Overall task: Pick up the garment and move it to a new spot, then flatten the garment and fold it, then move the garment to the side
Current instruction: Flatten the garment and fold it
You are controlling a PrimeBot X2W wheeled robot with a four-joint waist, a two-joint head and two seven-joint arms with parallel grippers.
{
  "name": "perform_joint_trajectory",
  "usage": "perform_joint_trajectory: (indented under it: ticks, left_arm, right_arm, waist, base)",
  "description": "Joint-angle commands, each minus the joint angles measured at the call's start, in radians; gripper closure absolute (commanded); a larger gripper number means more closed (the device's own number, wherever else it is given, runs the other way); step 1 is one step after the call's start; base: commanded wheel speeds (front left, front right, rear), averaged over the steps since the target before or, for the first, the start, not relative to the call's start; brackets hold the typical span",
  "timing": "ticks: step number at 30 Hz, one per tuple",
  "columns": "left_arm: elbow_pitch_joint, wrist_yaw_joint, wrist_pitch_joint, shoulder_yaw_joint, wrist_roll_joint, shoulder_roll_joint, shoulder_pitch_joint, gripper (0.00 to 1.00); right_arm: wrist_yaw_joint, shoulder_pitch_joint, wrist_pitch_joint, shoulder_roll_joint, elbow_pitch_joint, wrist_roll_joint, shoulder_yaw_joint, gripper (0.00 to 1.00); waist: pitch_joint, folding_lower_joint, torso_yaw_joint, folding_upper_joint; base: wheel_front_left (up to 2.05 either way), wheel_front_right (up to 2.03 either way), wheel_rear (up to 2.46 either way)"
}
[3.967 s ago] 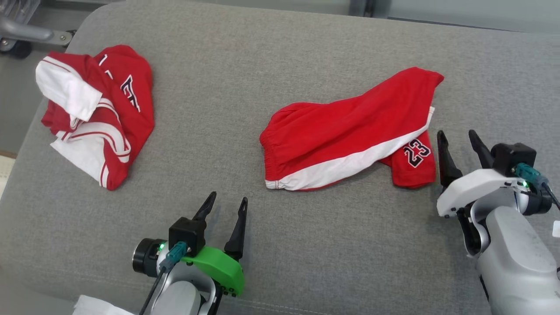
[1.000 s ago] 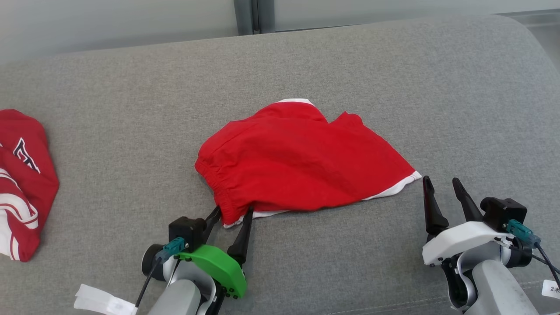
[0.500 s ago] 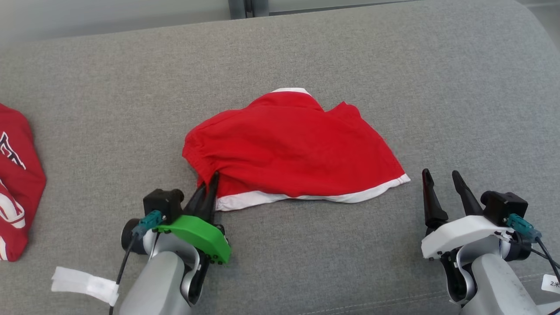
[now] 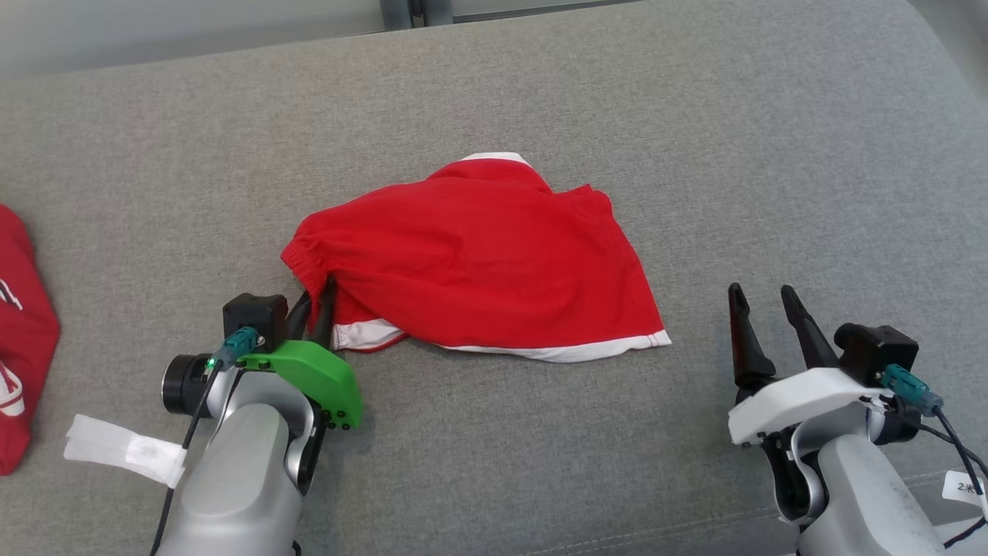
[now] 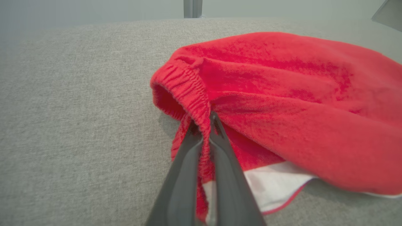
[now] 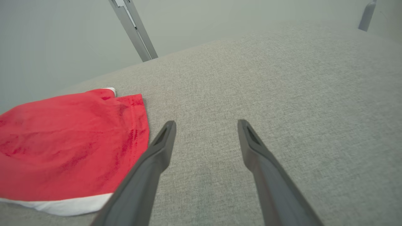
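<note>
The garment [image 4: 478,262], a pair of red shorts with white trim, lies bunched in the middle of the grey cushion [image 4: 695,139]. My left gripper [image 4: 318,292] is shut on the elastic waistband at the shorts' near left corner; in the left wrist view the red band [image 5: 191,94] is pinched between the two dark fingers [image 5: 182,163]. My right gripper [image 4: 760,293] stands open above bare cushion, just right of the shorts' white hem. In the right wrist view the shorts [image 6: 69,141] lie left of the spread fingers [image 6: 157,157].
A second red and white garment [image 4: 19,347] lies at the cushion's far left edge. A pale wall and a grey post [image 4: 409,11] stand behind the cushion. A white tag [image 4: 123,448] hangs from my left forearm.
My left gripper has closed on the waistband and drawn that corner leftward, pulling the shorts along. The head camera has shifted too. My right gripper stays open.
</note>
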Motion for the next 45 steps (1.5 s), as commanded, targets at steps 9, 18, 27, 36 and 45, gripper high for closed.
perform_joint_trajectory:
  ticks: [9, 18, 27, 36, 45]
  left_arm:
    - [-0.125, 0.016, 0.000, 0.016, 0.049, -0.018, 0.097, 0.00]
    - [-0.193, 0.020, 0.000, -0.015, 0.018, -0.023, 0.186, 0.00]
    - [-0.219, 0.035, 0.000, -0.043, -0.003, -0.023, 0.203, 0.00]
    - [-0.237, 0.038, 0.000, -0.054, -0.009, -0.023, 0.201, 0.00]
    - [-0.234, 0.034, 0.000, -0.073, -0.009, -0.023, 0.210, 0.00]
  right_arm:
    - [-0.001, -0.053, -0.003, -0.015, 0.027, 0.018, 0.073, 0.00]
    - [-0.001, -0.082, -0.003, -0.037, 0.137, 0.000, 0.088, 0.00]
    - [-0.001, -0.118, -0.003, -0.040, 0.236, -0.023, 0.082, 0.00]
    - [-0.001, -0.131, -0.003, -0.036, 0.231, -0.034, 0.079, 0.81]
    - [-0.001, -0.159, -0.003, -0.046, 0.187, -0.022, 0.008, 1.00]
  waist:
    - [0.002, 0.0000, 0.098, -0.0001]
    - [0.000, 0.0000, 0.187, -0.0001]
    - [0.001, 0.0000, 0.215, -0.0001]
    - [0.006, 0.0000, 0.211, -0.0001]
    - [0.005, 0.0000, 0.218, -0.0001]
  base:
    - [0.00, 0.00, 0.00]
    - [0.00, 0.00, 0.00]
    - [0.00, 0.00, 0.00]
    - [0.00, 0.00, 0.00]
    - [0.00, 0.00, 0.00]
